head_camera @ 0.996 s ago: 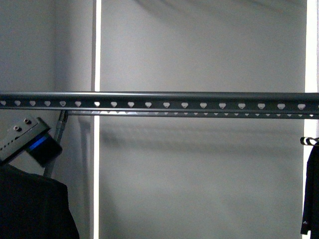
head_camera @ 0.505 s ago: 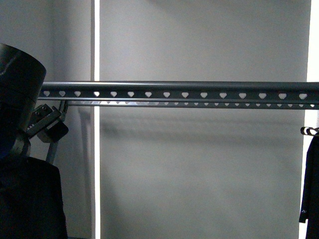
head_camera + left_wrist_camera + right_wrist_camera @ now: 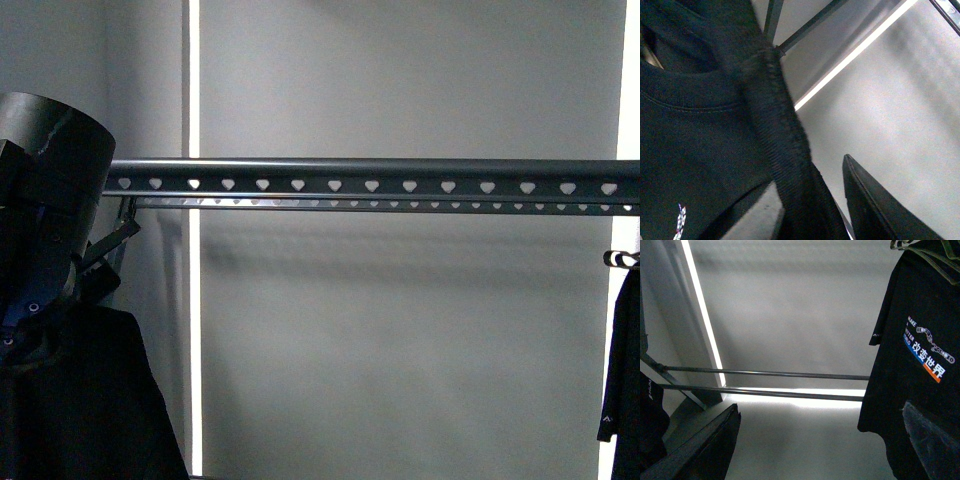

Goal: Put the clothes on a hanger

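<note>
A: Where's the T-shirt [image 3: 95,400]?
B: Low left, under the rail [image 3: 400,185], not on it. The left arm [image 3: 50,190] blocks that end of the rail.
A: Jaws?
B: Left jaws: cloth fills the wrist view, only one finger [image 3: 875,210] shows, can't tell. Right jaws wide, empty. Another black garment [image 3: 625,380] hangs far right on a striped hook [image 3: 620,259].

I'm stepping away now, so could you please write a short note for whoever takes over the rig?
Left tool: against the collar of the black T-shirt; grip cannot be confirmed.
Right tool: open, empty.
The T-shirt sits low beside the left end of the rack rail, not seen hooked on.
Left: hang it on the rail, clear of the other black garment at the right.
</note>
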### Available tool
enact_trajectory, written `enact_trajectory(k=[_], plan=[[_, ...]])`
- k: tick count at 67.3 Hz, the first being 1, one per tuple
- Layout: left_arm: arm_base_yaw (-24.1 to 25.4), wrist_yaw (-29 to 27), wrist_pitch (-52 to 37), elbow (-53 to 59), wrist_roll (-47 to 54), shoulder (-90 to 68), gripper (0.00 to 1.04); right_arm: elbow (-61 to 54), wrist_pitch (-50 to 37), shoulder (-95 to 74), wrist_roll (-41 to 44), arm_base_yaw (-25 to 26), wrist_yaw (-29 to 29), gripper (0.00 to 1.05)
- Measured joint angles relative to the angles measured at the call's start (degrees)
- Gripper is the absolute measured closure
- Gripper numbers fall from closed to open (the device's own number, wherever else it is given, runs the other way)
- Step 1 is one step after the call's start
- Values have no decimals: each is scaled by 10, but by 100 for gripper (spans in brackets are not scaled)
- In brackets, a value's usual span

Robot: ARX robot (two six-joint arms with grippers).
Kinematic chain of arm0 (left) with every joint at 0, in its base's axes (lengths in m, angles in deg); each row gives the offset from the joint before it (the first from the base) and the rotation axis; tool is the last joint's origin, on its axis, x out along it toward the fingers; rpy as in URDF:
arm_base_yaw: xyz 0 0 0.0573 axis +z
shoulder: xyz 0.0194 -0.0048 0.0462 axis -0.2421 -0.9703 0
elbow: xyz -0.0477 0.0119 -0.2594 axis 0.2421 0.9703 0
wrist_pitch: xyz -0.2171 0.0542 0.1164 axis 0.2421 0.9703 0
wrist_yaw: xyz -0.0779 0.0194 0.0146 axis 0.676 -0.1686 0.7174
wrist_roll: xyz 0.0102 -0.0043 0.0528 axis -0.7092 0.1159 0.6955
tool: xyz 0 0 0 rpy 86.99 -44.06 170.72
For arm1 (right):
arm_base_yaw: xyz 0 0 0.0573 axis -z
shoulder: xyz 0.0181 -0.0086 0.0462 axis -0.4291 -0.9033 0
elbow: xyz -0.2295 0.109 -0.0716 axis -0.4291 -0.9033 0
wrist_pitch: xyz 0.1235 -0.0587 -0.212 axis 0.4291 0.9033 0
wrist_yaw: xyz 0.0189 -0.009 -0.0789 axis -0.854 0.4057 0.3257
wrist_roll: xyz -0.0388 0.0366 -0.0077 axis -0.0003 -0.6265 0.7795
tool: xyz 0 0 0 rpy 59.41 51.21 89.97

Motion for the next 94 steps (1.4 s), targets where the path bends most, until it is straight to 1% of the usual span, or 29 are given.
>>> enact_trajectory(k=[8, 13, 17, 27, 34, 35, 38, 41, 42, 50, 53, 55, 56, 58, 59, 61, 62, 63, 64, 65, 67, 70, 73, 76, 77, 78, 85, 92, 94], plan=[[5, 16, 0, 15, -18, 9, 91, 0, 0, 0, 0, 0, 0, 7], [8, 32, 0, 33, -36, 20, 97, 0, 0, 0, 0, 0, 0, 7], [10, 47, 0, 49, -40, 28, 100, 0, 0, 0, 0, 0, 0, 7], [16, 96, -16, 103, -3, 65, 100, 0, 0, 0, 0, 0, 0, 7], [16, 157, -21, 145, 48, 108, 100, 0, 0, 0, 0, 0, 0, 7], [16, 178, -21, 158, 61, 123, 100, 0, 0, 0, 0, 0, 0, 7], [14, 214, -21, 179, 89, 147, 100, 0, 0, 0, 0, 0, 0, 7], [13, 236, -17, 195, 111, 167, 100, 0, 0, 0, 0, 0, 0, 7], [13, 261, -11, 204, 130, 179, 100, 0, 0, 0, 0, 0, 0, 7], [11, 369, 21, 250, 200, 239, 100, 0, 0, 0, 0, 0, 0, 7], [11, 427, 42, 269, 241, 266, 100, 0, 0, 0, 0, 0, 0, 7], [11, 445, 50, 273, 254, 274, 100, 0, 0, 0, 0, 0, 0, 7], [11, 471, 63, 277, 271, 283, 100, 0, 0, 0, 0, 0, 0, 7], [12, 500, 79, 279, 290, 292, 100, 0, 0, 0, 0, 0, 0, 7], [15, 540, 101, 280, 320, 301, 100, 0, 0, 0, 0, 0, 0, 7], [18, 558, 115, 280, 332, 306, 100, 0, 0, 0, 0, 0, 0, 7], [22, 607, 134, 280, 364, 314, 100, 0, 0, 0, 0, 0, 0, 7], [23, 607, 138, 280, 364, 316, 100, 0, 0, 0, 0, 0, 0, 7], [25, 630, 144, 280, 376, 319, 100, 0, 0, 0, 0, 0, 0, 7], [29, 662, 159, 280, 410, 324, 100, 0, 0, 0, 0, 0, 0, 7], [32, 676, 169, 280, 424, 328, 100, 0, 0, 0, 0, 0, 0, 7], [43, 749, 206, 276, 489, 335, 100, 0, 0, 0, 0, 0, 0, 7], [51, 790, 227, 270, 544, 336, 100, 0, 0, 0, 0, 0, 0, 7], [56, 809, 235, 264, 588, 336, 100, 0, 0, 0, 0, 0, 0, 7], [58, 819, 238, 260, 626, 334, 100, 0, 0, 0, 0, 0, 0, 7], [59, 822, 238, 259, 641, 334, 100, 0, 0, 0, 0, 0, 0, 7], [62, 826, 220, 240, 780, 321, 100, 0, 0, 0, 0, 0, 0, 7], [67, 845, 222, 212, 910, 295, 100, 0, 0, 0, 0, 0, 0, 7], [67, 845, 219, 204, 972, 283, 100, 0, 0, 0, 0, 0, 0, 7]])
